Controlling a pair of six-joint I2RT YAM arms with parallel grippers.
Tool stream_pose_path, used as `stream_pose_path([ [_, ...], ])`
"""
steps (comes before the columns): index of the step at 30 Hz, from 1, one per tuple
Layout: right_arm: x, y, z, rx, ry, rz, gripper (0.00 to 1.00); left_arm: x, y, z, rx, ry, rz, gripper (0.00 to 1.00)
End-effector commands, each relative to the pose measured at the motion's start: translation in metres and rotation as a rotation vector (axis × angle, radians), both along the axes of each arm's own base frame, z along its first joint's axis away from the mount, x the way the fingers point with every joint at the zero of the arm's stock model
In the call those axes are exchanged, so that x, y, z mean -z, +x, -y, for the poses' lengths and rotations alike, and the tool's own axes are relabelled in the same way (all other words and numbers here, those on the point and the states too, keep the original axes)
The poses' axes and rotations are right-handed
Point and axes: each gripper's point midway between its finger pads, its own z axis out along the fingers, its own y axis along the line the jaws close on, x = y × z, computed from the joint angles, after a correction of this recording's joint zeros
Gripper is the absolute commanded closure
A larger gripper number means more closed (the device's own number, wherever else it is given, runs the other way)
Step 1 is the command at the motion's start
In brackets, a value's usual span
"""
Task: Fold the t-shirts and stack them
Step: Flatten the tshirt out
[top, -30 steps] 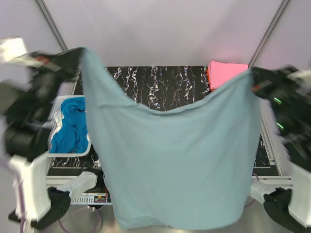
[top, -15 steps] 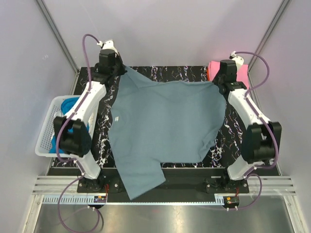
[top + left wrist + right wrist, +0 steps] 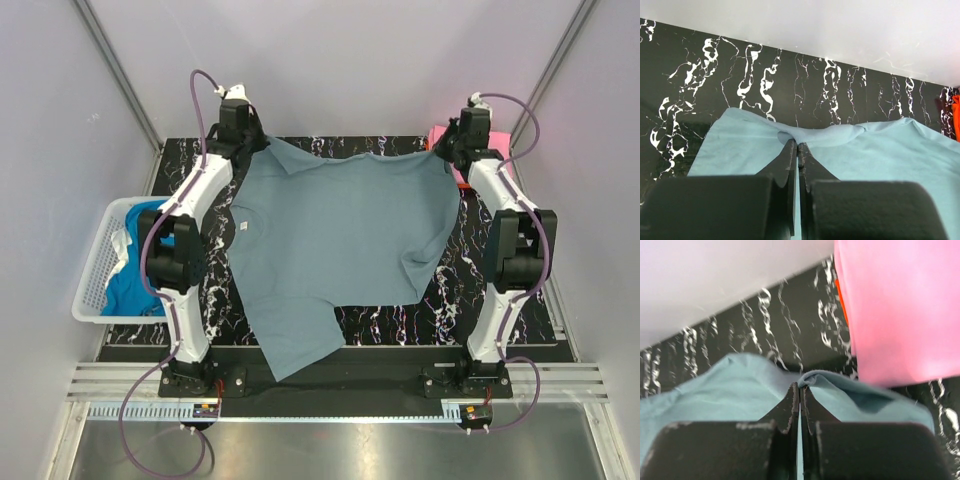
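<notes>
One black marbled table [image 3: 390,322] fills my top view, and the grey-blue t-shirt [image 3: 340,235] lies spread over most of it, one flap past the near edge. Beside the table's left edge, a white mesh basket [image 3: 92,280] holds bright blue t-shirts [image 3: 140,280]. A folded pink t-shirt [image 3: 890,305] crowds the far right corner, just beside the right gripper [image 3: 800,389]. That gripper and the left gripper [image 3: 797,148] each pinch the grey-blue t-shirt's far edge, jaws clamped on cloth.

Top cam overhead — wrist cams close, all share t-shirt [image 3: 340,240].
</notes>
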Motion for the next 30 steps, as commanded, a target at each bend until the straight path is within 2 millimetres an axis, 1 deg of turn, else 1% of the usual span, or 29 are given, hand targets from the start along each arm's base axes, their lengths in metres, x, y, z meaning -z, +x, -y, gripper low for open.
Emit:
stream_pose_path([
  [1, -0.084, 0.003, 0.002, -0.024, -0.024, 0.142, 1.00, -0.063, -0.001, -0.009, -0.024, -0.014, 0.145, 1.00],
  [2, -0.095, -0.003, 0.005, -0.014, -0.046, 0.150, 1.00, -0.062, -0.006, -0.011, -0.027, -0.008, 0.141, 1.00],
  [3, -0.097, -0.014, 0.010, 0.009, -0.059, 0.117, 1.00, -0.080, -0.013, -0.013, -0.030, -0.010, 0.179, 1.00],
  [4, -0.119, -0.027, 0.028, 0.104, -0.099, 0.138, 1.00, -0.074, -0.018, -0.016, -0.037, -0.008, 0.171, 1.00],
  [5, -0.124, -0.037, 0.035, 0.151, -0.101, 0.130, 1.00, -0.077, -0.022, -0.016, -0.037, -0.010, 0.177, 1.00],
  [6, -0.113, -0.049, 0.040, 0.176, -0.108, 0.097, 1.00, -0.088, -0.027, -0.018, -0.041, -0.016, 0.202, 1.00],
  [7, -0.125, -0.062, 0.047, 0.213, -0.119, 0.118, 1.00, -0.080, -0.031, -0.019, -0.045, -0.015, 0.186, 1.00],
  [8, -0.109, -0.072, 0.048, 0.223, -0.117, 0.087, 1.00, -0.080, -0.033, -0.020, -0.046, -0.013, 0.183, 1.00],
  [9, -0.116, -0.080, 0.047, 0.226, -0.112, 0.107, 1.00, -0.081, -0.036, -0.020, -0.045, -0.020, 0.183, 1.00],
  [10, -0.111, -0.083, 0.043, 0.205, -0.099, 0.106, 1.00, -0.076, -0.039, -0.018, -0.039, -0.022, 0.172, 1.00],
  [12, -0.099, -0.087, 0.037, 0.176, -0.086, 0.097, 1.00, -0.080, -0.044, -0.017, -0.032, -0.033, 0.180, 1.00],
  [13, -0.101, -0.089, 0.034, 0.153, -0.084, 0.101, 1.00, -0.079, -0.047, -0.018, -0.033, -0.031, 0.175, 1.00],
  [14, -0.101, -0.090, 0.033, 0.147, -0.082, 0.099, 1.00, -0.083, -0.050, -0.020, -0.036, -0.032, 0.181, 1.00],
  [16, -0.116, -0.093, 0.034, 0.145, -0.092, 0.109, 1.00, -0.103, -0.059, -0.025, -0.054, -0.026, 0.201, 1.00],
  [17, -0.134, -0.096, 0.034, 0.147, -0.092, 0.123, 1.00, -0.125, -0.068, -0.029, -0.062, -0.026, 0.233, 1.00],
  [18, -0.146, -0.099, 0.034, 0.149, -0.093, 0.132, 1.00, -0.132, -0.077, -0.032, -0.065, -0.018, 0.219, 1.00],
  [19, -0.167, -0.108, 0.035, 0.152, -0.092, 0.158, 1.00, -0.162, -0.085, -0.035, -0.073, -0.022, 0.266, 1.00],
  [20, -0.193, -0.119, 0.036, 0.158, -0.087, 0.172, 1.00, -0.180, -0.094, -0.038, -0.080, -0.022, 0.289, 1.00],
  [21, -0.210, -0.129, 0.036, 0.164, -0.082, 0.189, 1.00, -0.206, -0.115, -0.043, -0.083, -0.023, 0.318, 1.00],
  [22, -0.237, -0.148, 0.037, 0.181, -0.062, 0.231, 1.00, -0.242, -0.130, -0.048, -0.094, -0.038, 0.382, 1.00],
  [23, -0.258, -0.166, 0.036, 0.183, -0.048, 0.248, 1.00, -0.275, -0.156, -0.053, -0.098, -0.059, 0.449, 1.00],
  [24, -0.273, -0.181, 0.035, 0.180, -0.037, 0.266, 1.00, -0.291, -0.174, -0.056, -0.098, -0.067, 0.470, 1.00],
  [25, -0.296, -0.205, 0.031, 0.173, -0.012, 0.311, 1.00, -0.318, -0.194, -0.060, -0.098, -0.088, 0.527, 1.00],
  [26, -0.312, -0.228, 0.029, 0.162, -0.006, 0.321, 1.00, -0.345, -0.227, -0.065, -0.096, -0.114, 0.596, 1.00],
  [27, -0.330, -0.254, 0.028, 0.154, 0.004, 0.363, 1.00, -0.359, -0.246, -0.067, -0.090, -0.136, 0.631, 1.00],
  [28, -0.340, -0.275, 0.024, 0.135, 0.014, 0.371, 1.00, -0.380, -0.283, -0.068, -0.060, -0.177, 0.700, 1.00],
  [29, -0.348, -0.292, 0.022, 0.124, 0.017, 0.390, 1.00, -0.389, -0.301, -0.069, -0.050, -0.203, 0.731, 1.00],
  [30, -0.360, -0.318, 0.020, 0.114, 0.026, 0.431, 1.00, -0.396, -0.317, -0.070, -0.038, -0.225, 0.755, 1.00],
])
